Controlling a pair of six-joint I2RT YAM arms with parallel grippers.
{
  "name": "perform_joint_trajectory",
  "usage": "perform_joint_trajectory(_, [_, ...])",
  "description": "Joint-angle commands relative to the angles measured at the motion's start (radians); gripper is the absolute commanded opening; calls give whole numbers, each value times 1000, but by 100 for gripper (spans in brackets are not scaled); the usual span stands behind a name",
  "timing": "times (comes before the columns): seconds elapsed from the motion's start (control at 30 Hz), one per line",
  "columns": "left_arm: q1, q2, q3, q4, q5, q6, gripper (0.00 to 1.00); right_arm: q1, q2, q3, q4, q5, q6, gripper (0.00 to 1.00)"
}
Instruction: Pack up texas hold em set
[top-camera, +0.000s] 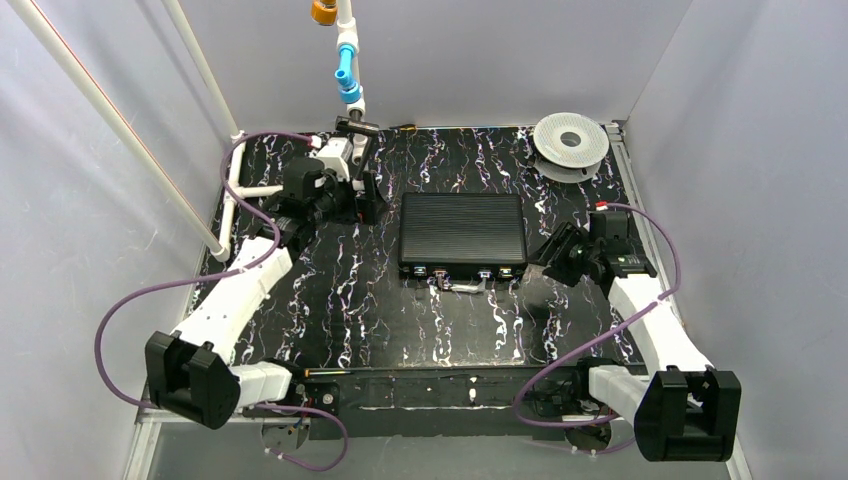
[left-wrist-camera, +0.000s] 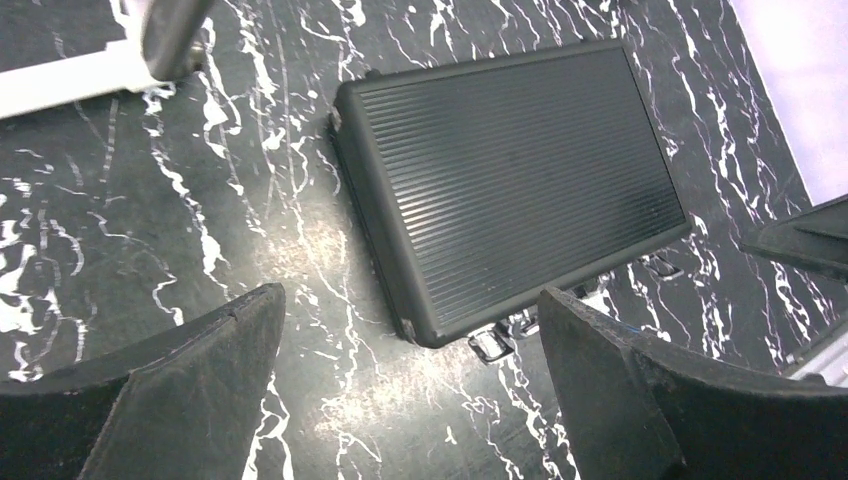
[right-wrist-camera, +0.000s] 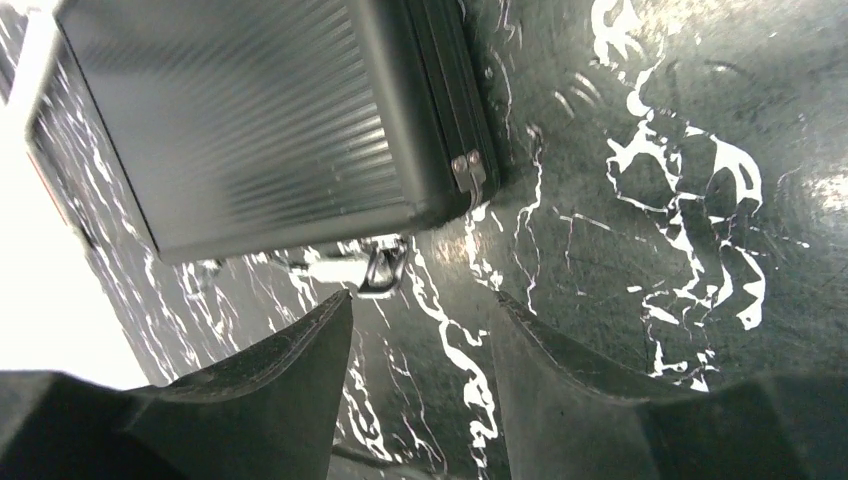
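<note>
The black ribbed briefcase (top-camera: 463, 235) lies closed and flat in the middle of the table, its silver latches and handle (top-camera: 465, 284) on the near side. It also shows in the left wrist view (left-wrist-camera: 510, 180) and the right wrist view (right-wrist-camera: 250, 120). Chips, discs, dice and cards are hidden. My left gripper (top-camera: 370, 200) hovers just left of the case's far left corner, open and empty (left-wrist-camera: 410, 305). My right gripper (top-camera: 552, 255) hovers just right of the case's near right corner, open and empty (right-wrist-camera: 425, 305), near a latch (right-wrist-camera: 467, 170).
A round white-grey spool (top-camera: 570, 145) lies at the back right corner. White pipes (top-camera: 240, 190) and a blue-jointed fitting (top-camera: 345, 70) stand at the back left. Grey walls enclose the black marbled table (top-camera: 350, 310). A black rail (top-camera: 450, 385) runs along the near edge.
</note>
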Motion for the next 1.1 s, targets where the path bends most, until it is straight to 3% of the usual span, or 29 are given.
perform_joint_trajectory(0.0, [-34,57,45,-26,96,1,97,14,13,48,-110,-68,-121,60])
perform_joint_trajectory(0.2, [-132,258,120,-79,241,-13,94,17,-14,51,-76,-170,-166,59])
perform_joint_trajectory(0.3, [-171,337,140,-77,281,-34,92,22,27,51,-67,-246,-172,50])
perform_joint_trajectory(0.4, [-206,394,143,-70,277,-44,90,35,65,37,-38,-290,-172,33])
perform_joint_trajectory(0.53, [-225,461,156,-59,283,-63,89,69,121,42,-6,-332,-176,21])
perform_joint_trajectory(0.8, [-227,531,167,-50,232,-73,88,74,184,60,53,-358,-130,14])
perform_joint_trajectory(0.9, [-235,532,163,-75,177,-76,75,73,203,73,64,-340,-111,1])
perform_joint_trajectory(1.07, [-252,522,176,-109,146,-79,53,74,228,83,82,-341,-97,1])
